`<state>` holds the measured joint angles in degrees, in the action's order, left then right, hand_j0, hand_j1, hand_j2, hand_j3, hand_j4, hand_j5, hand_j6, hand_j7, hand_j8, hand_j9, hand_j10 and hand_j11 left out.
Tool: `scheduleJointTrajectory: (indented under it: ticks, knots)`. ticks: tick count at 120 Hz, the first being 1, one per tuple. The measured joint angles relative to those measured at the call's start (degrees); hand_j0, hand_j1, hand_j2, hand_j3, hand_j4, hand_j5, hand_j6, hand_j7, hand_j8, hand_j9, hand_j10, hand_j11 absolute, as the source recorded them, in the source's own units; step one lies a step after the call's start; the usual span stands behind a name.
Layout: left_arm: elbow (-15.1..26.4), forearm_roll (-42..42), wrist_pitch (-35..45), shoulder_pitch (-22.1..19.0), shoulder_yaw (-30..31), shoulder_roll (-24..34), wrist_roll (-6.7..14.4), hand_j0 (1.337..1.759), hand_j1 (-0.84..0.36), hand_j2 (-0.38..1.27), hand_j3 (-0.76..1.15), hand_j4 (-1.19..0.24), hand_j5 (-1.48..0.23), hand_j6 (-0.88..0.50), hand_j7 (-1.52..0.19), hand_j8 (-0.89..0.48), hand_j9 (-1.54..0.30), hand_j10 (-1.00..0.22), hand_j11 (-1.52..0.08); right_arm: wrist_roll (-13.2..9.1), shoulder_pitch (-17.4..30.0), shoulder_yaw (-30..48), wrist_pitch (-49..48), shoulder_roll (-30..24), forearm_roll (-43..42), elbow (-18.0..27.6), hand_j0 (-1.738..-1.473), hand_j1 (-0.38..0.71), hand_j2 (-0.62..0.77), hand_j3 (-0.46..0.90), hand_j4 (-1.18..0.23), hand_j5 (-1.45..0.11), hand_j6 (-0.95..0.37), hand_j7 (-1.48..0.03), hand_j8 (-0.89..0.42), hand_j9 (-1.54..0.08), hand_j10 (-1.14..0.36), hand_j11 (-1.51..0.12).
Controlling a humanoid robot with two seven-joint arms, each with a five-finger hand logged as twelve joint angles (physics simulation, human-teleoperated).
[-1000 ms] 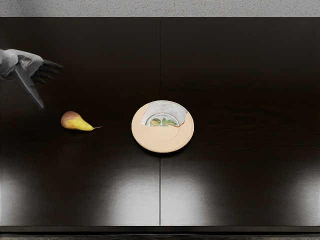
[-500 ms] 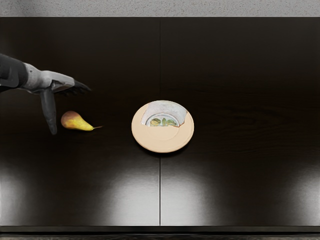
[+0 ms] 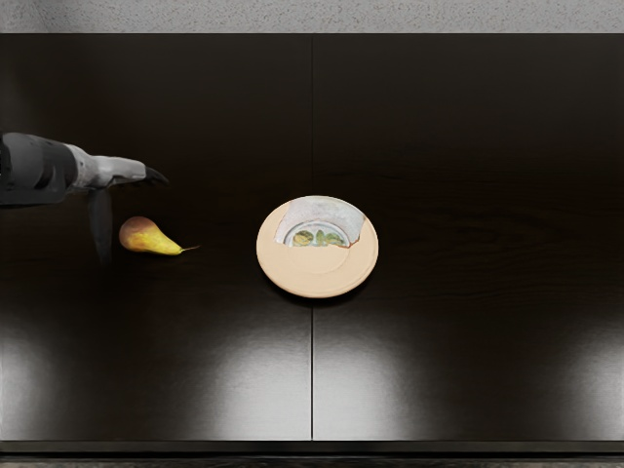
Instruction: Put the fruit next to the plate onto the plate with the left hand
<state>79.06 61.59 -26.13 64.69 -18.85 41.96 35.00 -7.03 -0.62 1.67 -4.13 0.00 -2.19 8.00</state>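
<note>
Pear (image 3: 144, 236) lies on the table's (image 3: 468, 341) left half, stem pointing toward the plate (image 3: 317, 283) at the middle, with open dark tabletop between them. Left hand (image 3: 112, 175) hovers near the left edge, fingers (image 3: 100, 229) spread and released, one hanging just beside the fruit.

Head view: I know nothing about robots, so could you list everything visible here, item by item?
pear: one, yellow with a red blush, lying on the table left of the plate, apart from it, stem toward the plate
plate: one, peach with a grey and green patterned patch, near the table's middle
table: one, glossy near-black, a seam down its centre
background strip: one, speckled grey, along the top edge
left hand: one, grey with dark fingers, coming in from the left edge, just behind the pear, spread, holding nothing
right hand: not in view
</note>
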Motion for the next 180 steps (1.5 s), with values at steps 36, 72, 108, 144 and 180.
scheduleJointTrajectory:
  ticks: [36, 72, 108, 144, 180]
  knots:
    - [0.12, 2.49, 12.78, -3.69, 0.35, -2.32, 0.0, 1.658, 0.28, 0.01, 0.0, -0.07, -0.08, -0.07, -0.08, -0.07, -0.08, -0.07, -0.08, 0.0, 0.0, 0.0, 0.0, 0.0, 0.0, 0.0, -1.658, -0.35, 0.0, 0.0, 0.0, 0.0, 0.0, 0.0, 0.0, 0.0, 0.0, 0.0]
    - [-0.27, 2.7, 14.07, -5.68, 0.73, -4.33, 0.0, 1.658, 0.2, 0.03, 0.0, -0.13, -0.16, -0.13, -0.16, -0.13, -0.16, -0.13, -0.16, 0.0, 0.0, 0.0, 0.0, 0.0, 0.0, 0.0, -1.658, -0.35, 0.0, 0.0, 0.0, 0.0, 0.0, 0.0, 0.0, 0.0, 0.0, 0.0]
    - [-0.46, 2.72, 14.16, -7.01, 2.64, -4.19, 0.0, 1.658, 0.0, 0.06, 0.0, -0.3, -0.38, -0.3, -0.38, -0.3, -0.38, -0.3, -0.38, 0.0, 0.0, 0.0, 0.0, 0.0, 0.0, 0.0, -1.658, -0.35, 0.0, 0.0, 0.0, 0.0, 0.0, 0.0, 0.0, 0.0, 0.0, 0.0]
    - [-0.49, 2.72, 14.04, -7.47, 2.85, -4.08, 0.0, 1.658, -0.26, 0.15, 0.0, -0.53, -0.68, -0.53, -0.68, -0.48, -0.69, -0.52, -0.69, 0.0, 0.0, 0.0, 0.0, 0.0, 0.01, 0.0, -1.658, -0.35, 0.0, 0.0, 0.0, 0.0, 0.0, 0.0, 0.0, 0.0, 0.0, 0.0]
    - [-0.5, 2.81, 13.99, -7.8, 2.91, -4.15, -0.03, 1.655, -0.27, 0.37, 0.0, -0.68, -0.84, -0.65, -0.85, -0.53, -0.86, -0.59, -0.87, 0.0, 0.0, 0.0, 0.0, 0.0, 0.0, 0.0, -1.658, -0.35, 0.0, 0.0, 0.0, 0.0, 0.0, 0.0, 0.0, 0.0, 0.0, 0.0]
